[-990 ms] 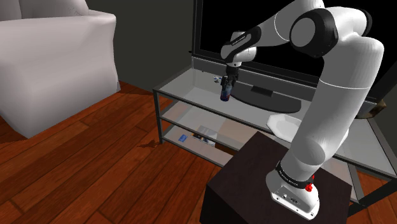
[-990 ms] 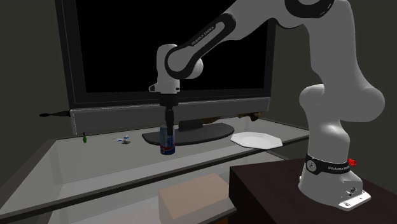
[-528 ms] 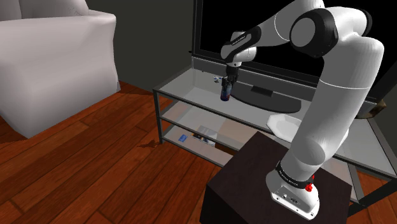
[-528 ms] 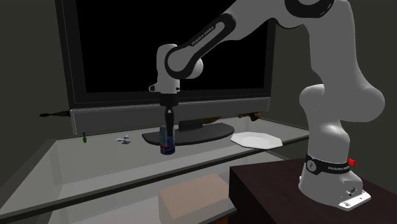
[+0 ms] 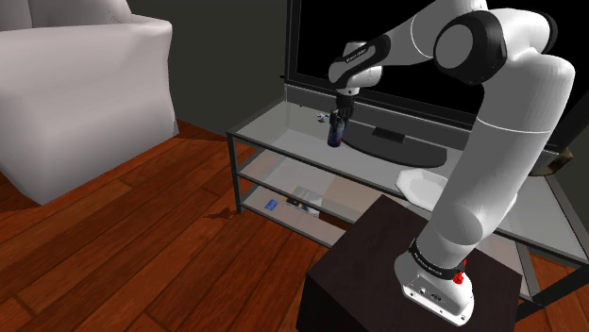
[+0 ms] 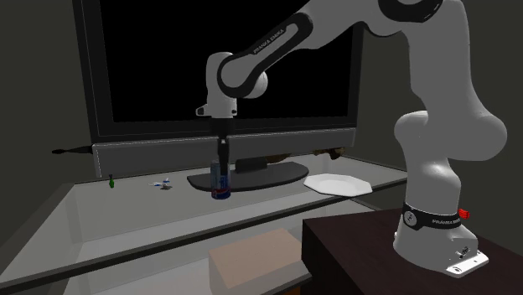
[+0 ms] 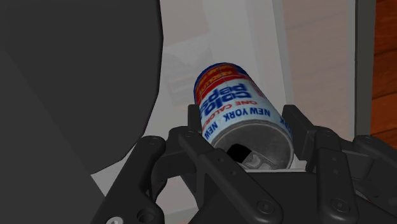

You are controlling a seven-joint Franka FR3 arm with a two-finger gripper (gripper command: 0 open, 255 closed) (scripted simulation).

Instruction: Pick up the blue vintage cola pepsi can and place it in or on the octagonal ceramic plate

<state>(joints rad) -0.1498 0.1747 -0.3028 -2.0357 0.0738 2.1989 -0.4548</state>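
Clamped on the blue Pepsi can [image 6: 220, 184] with both gripper [image 6: 221, 163] fingers, grasp done; yet to carry it to the white octagonal plate [image 6: 337, 183], 3 o'clock in the second exterior view.

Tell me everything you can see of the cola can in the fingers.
The cola can is blue and white with a red band, lettered Pepsi-Cola and NEW YORK; its grey top has a dark opening. It stands upright above the glass shelf, near the TV's base. The black fingers clasp its upper end from both sides.
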